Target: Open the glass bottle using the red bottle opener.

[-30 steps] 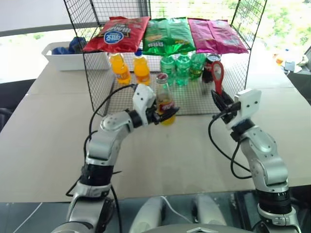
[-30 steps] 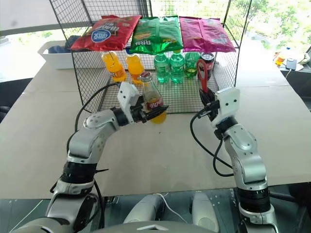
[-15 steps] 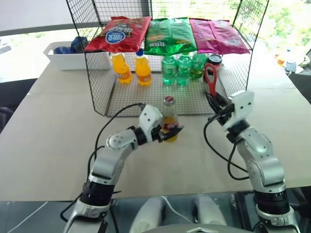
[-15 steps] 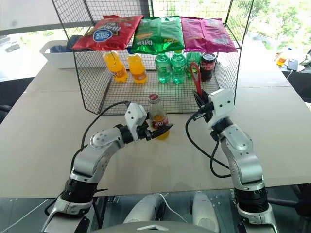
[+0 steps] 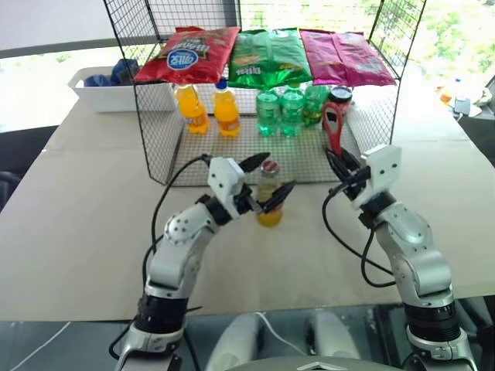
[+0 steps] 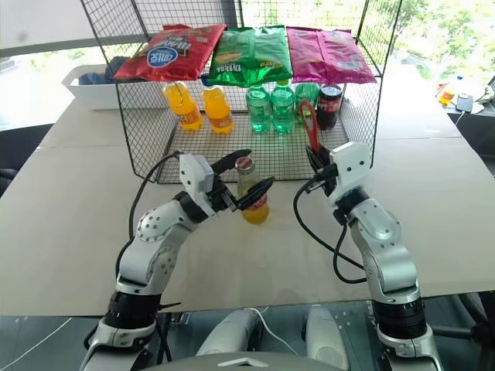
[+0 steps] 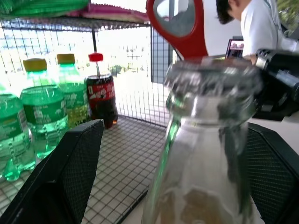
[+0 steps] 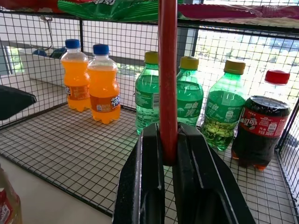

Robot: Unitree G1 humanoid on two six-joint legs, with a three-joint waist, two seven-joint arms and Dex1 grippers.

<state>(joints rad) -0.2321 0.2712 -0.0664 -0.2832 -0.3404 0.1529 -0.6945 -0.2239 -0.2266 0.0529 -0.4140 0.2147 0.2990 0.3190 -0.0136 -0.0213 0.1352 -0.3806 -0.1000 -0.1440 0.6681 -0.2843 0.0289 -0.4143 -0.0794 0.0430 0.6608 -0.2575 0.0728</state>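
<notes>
Bottle (image 5: 268,193) stands upright on the surface just near of the wire rack (image 5: 155,147), left fingers (image 5: 267,180) spread wide around its neck; right fingers (image 5: 338,165) clamp the red bottle opener (image 5: 333,124) upright, seemingly ready for the cap.

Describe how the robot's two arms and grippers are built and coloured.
Both arms are rounded silver-grey metal segments with black joint bands. Each wrist carries a boxy white housing, and a loose black cable loops from it back along the arm. The left gripper and right gripper each have two black tapered fingers with mesh-textured inner pads.
</notes>
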